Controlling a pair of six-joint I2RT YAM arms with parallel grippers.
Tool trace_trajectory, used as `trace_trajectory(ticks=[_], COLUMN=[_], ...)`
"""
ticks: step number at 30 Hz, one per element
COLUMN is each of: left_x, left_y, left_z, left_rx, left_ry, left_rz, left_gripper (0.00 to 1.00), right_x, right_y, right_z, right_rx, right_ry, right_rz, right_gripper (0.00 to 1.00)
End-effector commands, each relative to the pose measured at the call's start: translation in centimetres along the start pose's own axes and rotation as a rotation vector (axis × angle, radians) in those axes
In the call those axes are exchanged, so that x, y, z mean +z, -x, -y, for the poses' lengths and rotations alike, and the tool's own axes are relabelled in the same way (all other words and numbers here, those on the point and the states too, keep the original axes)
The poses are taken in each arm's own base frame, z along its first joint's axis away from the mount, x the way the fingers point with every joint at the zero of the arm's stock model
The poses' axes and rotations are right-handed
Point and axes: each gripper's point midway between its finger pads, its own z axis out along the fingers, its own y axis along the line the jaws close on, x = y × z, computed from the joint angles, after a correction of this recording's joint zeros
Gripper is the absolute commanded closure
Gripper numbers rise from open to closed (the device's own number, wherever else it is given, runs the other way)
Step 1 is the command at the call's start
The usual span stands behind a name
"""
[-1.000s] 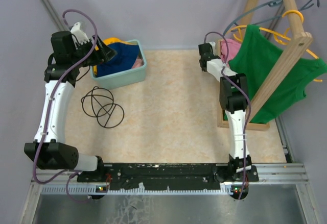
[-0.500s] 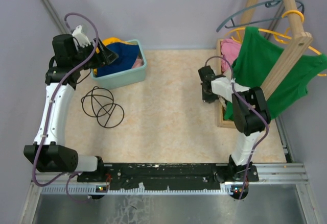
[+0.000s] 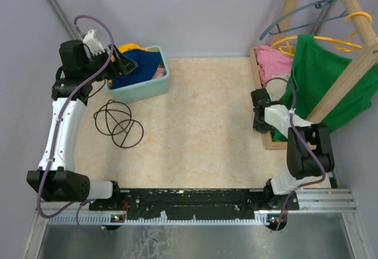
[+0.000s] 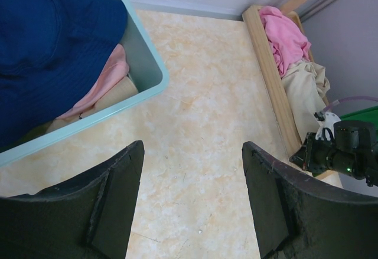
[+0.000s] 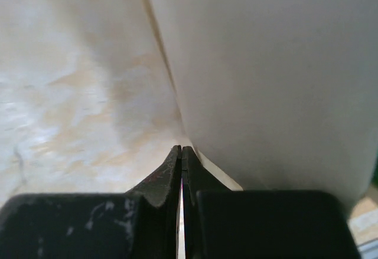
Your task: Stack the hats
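Note:
A navy blue hat (image 4: 50,52) lies on top inside the teal bin (image 4: 149,58). A yellow-orange hat (image 3: 126,49) peeks out behind it. Pink fabric (image 4: 105,83) and a bit of beige (image 4: 115,97) show under the navy one. My left gripper (image 4: 192,200) hovers open and empty over the bin; from above the left gripper (image 3: 124,63) sits at the bin's left rim. My right gripper (image 5: 182,153) is shut on nothing; in the top view the right gripper (image 3: 258,120) is low beside the wooden rack base (image 3: 273,141).
A pink cloth (image 4: 284,30) and a beige cloth (image 4: 304,88) lie on the rack base. A green shirt (image 3: 322,79) hangs on the wooden rack with several hangers. A black cable coil (image 3: 118,123) lies near the left arm. A pale surface (image 5: 277,76) fills the right wrist view.
My right arm has pulled back from the pink cloth towards the near side, folding low beside the rack base. The green shirt and hangers have swung to the right. The left arm has barely moved.

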Motion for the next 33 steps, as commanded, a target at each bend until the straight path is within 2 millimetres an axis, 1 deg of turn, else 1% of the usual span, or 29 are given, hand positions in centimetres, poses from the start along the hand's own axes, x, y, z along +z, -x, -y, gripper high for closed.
trace_trajectory(ticks=[1,3,7,10,11,15,16,18,20,21,23,26,29,30,32,33], left_x=[-1.2,-1.3,-1.2,-1.0,-1.0,-1.1,-1.3,-1.4,-1.6,-1.6,-1.8,-1.9,-2.4,-2.5,-2.8,-3.0], left_y=[1.1,1.0,0.3,-0.5,-0.7,-0.9,-1.0,-1.4,-2.2,-2.6,-2.9,-2.3,-1.5,-1.5,-1.5,-1.6], left_z=[1.7,1.7,1.2,0.7,0.6,0.2,0.0,-0.9,-2.7,-3.5,-4.7,-5.2,-6.0,-6.3,-7.3,-7.8], left_rx=[0.025,0.026,0.023,0.014,0.01,0.013,0.017,0.024,-0.001,-0.018,-0.058,-0.07,-0.068,-0.068,-0.07,-0.07], left_ry=[-0.043,-0.043,-0.027,-0.017,-0.016,0.001,0.015,0.059,0.131,0.152,0.169,0.183,0.231,0.247,0.293,0.32], left_rz=[0.041,0.039,0.032,0.022,0.018,0.022,0.023,0.015,-0.004,-0.015,-0.025,-0.005,0.022,0.028,0.04,0.042], left_gripper=[0.26,0.26,0.26,0.26,0.26,0.25,0.25,0.24,0.21,0.21,0.21,0.21,0.2,0.2,0.2,0.2], right_x=[0.3,0.3,-0.4,-1.8,-2.3,-4.7,-5.4,-6.5,-8.2,-9.4,-12.0,-16.2,-20.4,-19.4,-20.3,-20.7], right_y=[-0.2,0.1,1.5,3.0,3.6,5.4,5.9,6.5,7.6,8.3,9.8,12.4,15.5,15.9,17.0,17.8], right_z=[6.0,6.9,6.5,5.1,4.2,-0.6,-2.2,-5.1,-8.3,-10.0,-13.0,-17.1,-21.1,-23.2,-26.5,-27.8], right_rx=[0.067,0.078,0.097,0.079,0.06,-0.026,-0.036,-0.041,-0.06,-0.07,-0.069,-0.029,0.01,0.006,-0.01,-0.01], right_ry=[-0.177,-0.209,-0.174,-0.102,-0.073,0.041,0.083,0.178,0.275,0.333,0.454,0.665,0.846,0.859,0.903,0.921], right_rz=[0.008,0.013,0.046,0.112,0.139,0.222,0.232,0.244,0.279,0.3,0.335,0.37,0.395,0.36,0.344,0.34], right_gripper=[1.0,1.0,1.0,1.0,1.0,1.0,1.0,1.0,1.0,0.96,0.73,0.54,0.45,0.44,0.41,0.39])
